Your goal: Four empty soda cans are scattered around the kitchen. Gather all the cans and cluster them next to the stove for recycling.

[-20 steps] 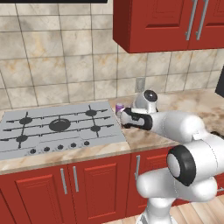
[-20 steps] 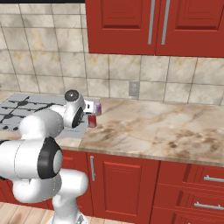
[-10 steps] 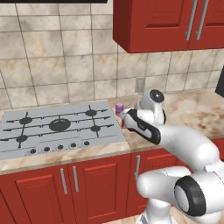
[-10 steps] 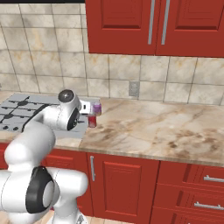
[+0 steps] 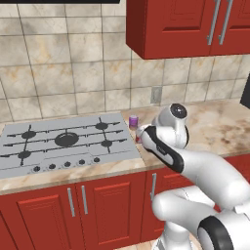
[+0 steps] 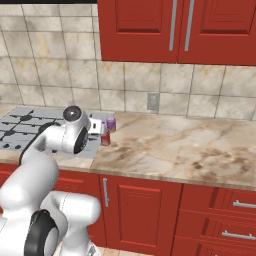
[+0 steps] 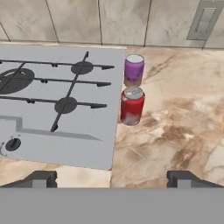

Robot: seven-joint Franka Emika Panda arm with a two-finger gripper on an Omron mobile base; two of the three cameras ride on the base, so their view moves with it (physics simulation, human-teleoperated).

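Observation:
Two soda cans stand upright on the counter just right of the stove. The purple soda can is nearer the wall, and the red soda can is in front of it, almost touching. My gripper is open and holds nothing. It hovers above the counter's front edge, looking at both cans from a short way back. From the right base view the hand sits just left of the red soda can and the purple soda can, over the stove's right edge. My arm partly covers the red soda can in the left base view.
A wall outlet sits on the tiled backsplash behind the cans. Beige marbled counter stretches to the right. Red upper cabinets hang above it. The stove knobs line its front edge.
The arm has swung round and the hand has drawn back a little from the cans. Both cans stay upright by the stove.

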